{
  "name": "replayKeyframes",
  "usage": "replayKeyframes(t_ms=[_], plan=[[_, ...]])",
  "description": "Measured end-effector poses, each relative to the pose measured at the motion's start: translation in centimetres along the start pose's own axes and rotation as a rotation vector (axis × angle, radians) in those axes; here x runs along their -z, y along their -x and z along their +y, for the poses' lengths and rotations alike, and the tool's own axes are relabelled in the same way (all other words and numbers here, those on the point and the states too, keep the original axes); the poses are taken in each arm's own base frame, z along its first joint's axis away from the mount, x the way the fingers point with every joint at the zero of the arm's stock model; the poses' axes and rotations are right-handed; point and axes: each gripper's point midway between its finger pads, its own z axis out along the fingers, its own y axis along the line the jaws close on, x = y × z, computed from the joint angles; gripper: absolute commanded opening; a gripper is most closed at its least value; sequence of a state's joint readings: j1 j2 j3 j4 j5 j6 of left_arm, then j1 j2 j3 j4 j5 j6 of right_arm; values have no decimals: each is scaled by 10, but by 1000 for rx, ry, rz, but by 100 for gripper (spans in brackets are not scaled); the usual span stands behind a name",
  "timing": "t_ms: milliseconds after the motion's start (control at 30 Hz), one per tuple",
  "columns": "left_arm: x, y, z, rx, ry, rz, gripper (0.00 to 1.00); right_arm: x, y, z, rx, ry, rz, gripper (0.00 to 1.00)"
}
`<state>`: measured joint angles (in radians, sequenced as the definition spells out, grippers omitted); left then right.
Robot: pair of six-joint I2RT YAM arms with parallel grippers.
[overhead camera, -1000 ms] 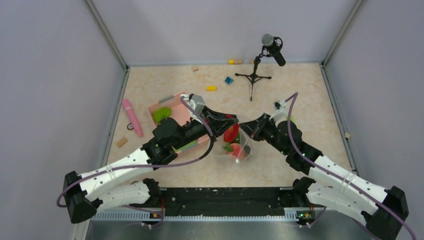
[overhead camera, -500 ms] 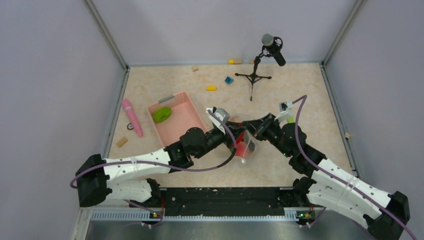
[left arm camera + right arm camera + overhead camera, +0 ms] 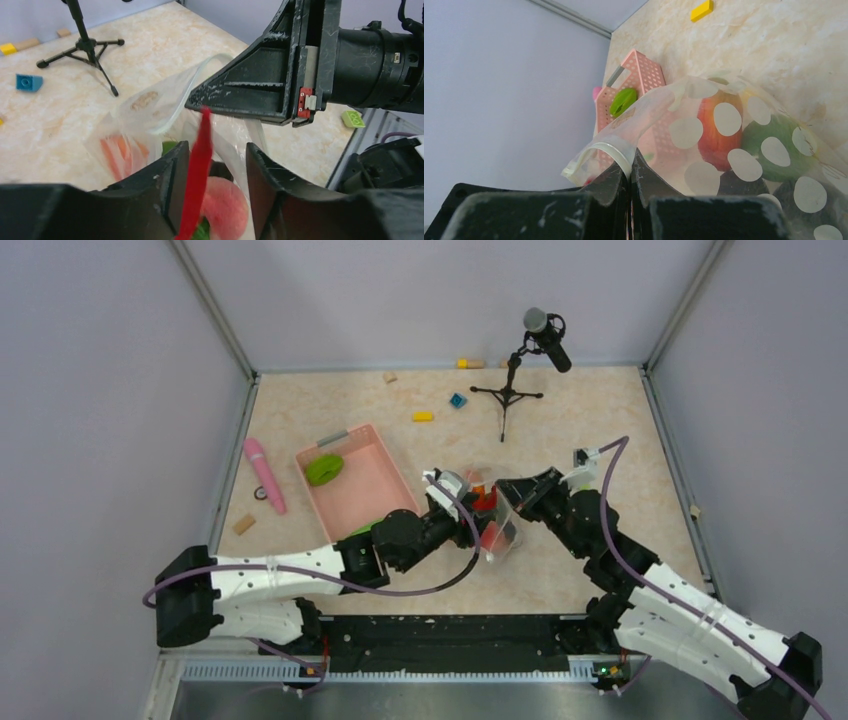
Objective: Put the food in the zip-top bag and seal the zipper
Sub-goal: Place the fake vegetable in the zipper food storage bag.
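**Left claw open over bag mouth, right claw clamped on bag rim**

- Far left: pink stick [image 3: 264,475] lies on the table, right beside a small dark ring.
- Pink basket [image 3: 372,490] sits right of it, with one green toy food [image 3: 323,469] lying in its rear end.
- Left gripper [image 3: 215,152] is just past the basket's right side, over the bag mouth. Its fingers stand well apart and clamp nothing.
- Red chili [image 3: 200,150] stands roughly upright in that gap, close to one finger. Cannot tell whether it touches the finger.
- Zip-top bag [image 3: 674,107] lies centre table between the two grippers, mouth held up and open. Inside it are a pink round piece [image 3: 223,202], an orange-red fruit [image 3: 716,135], a green round fruit [image 3: 774,150] and dark shapes below them.
- Zipper [image 3: 610,148] is unsealed; the whitish strip curls over at the raised rim.
- Right gripper [image 3: 630,162] has its fingers pressed together on that rim, pinching the bag right at the strip.
- Rear, beyond the bag: mic stand [image 3: 508,392], with a blue block [image 3: 458,400] and a yellow block [image 3: 422,417] to its left.
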<state>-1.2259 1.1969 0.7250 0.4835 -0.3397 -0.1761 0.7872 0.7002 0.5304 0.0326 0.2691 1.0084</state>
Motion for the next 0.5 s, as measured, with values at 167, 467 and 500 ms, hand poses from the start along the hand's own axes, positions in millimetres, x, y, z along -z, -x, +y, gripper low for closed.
replayKeyframes(t_ms=[167,467,500], plan=[[9,-4,-3,2,2,32,96,4,7,-2,-1,-13,-30,0],[26,0,-5,20,5,93,99,4,9,-5,2,-25,-43,0],[28,3,-5,25,6,97,99,4,9,-5,2,-25,-43,0]])
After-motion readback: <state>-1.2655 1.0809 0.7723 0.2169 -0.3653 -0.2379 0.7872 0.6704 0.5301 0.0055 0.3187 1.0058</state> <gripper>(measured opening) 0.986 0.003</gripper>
